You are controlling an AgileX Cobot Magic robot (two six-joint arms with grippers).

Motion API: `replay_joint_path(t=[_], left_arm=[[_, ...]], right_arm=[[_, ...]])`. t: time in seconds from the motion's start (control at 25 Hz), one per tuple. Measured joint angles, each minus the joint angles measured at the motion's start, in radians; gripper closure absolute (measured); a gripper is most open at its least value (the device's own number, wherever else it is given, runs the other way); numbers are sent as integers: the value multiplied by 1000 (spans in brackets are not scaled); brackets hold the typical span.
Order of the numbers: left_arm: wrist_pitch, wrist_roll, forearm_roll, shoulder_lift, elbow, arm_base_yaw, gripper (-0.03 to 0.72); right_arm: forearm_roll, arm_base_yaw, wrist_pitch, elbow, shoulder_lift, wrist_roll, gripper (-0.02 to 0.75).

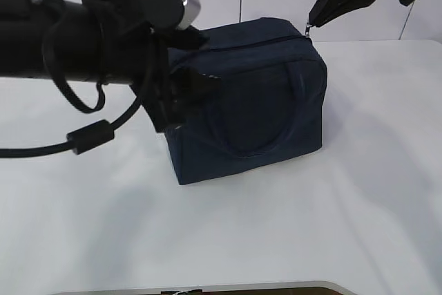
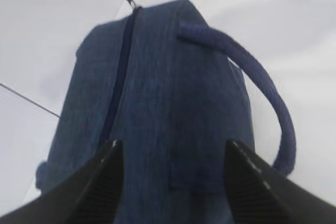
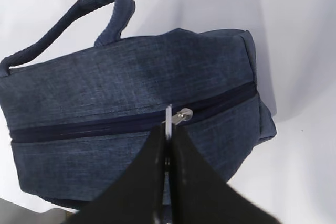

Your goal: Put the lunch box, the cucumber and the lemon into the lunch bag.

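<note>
Zipper closed, the lunch bag (image 1: 252,101) is seen standing on the white worktop (image 1: 276,240), its left end hidden behind the left gripper (image 2: 170,182), whose jaws are spread around that end. The ring pull (image 3: 169,115) is pinched by the right gripper (image 3: 168,145). Bag contents are concealed.

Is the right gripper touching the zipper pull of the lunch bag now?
Touching. In the right wrist view, the right gripper is shut on the silver zipper pull of the lunch bag, with no gap.
</note>
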Motion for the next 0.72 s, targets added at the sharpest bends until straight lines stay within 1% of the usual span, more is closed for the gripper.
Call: replay_joint_path(t=[0.16, 0.28, 0.56, 0.72], left_arm=[[27, 9, -8, 51, -80, 0, 243], [52, 9, -8, 97, -115, 0, 242], [62, 9, -2, 159, -122, 0, 247], [17, 9, 0, 172, -122, 0, 282]], right_arm=[[0, 0, 0, 0, 0, -11, 733], [2, 0, 0, 0, 0, -16, 733], [2, 0, 0, 0, 0, -20, 733], [35, 0, 0, 0, 0, -20, 733]])
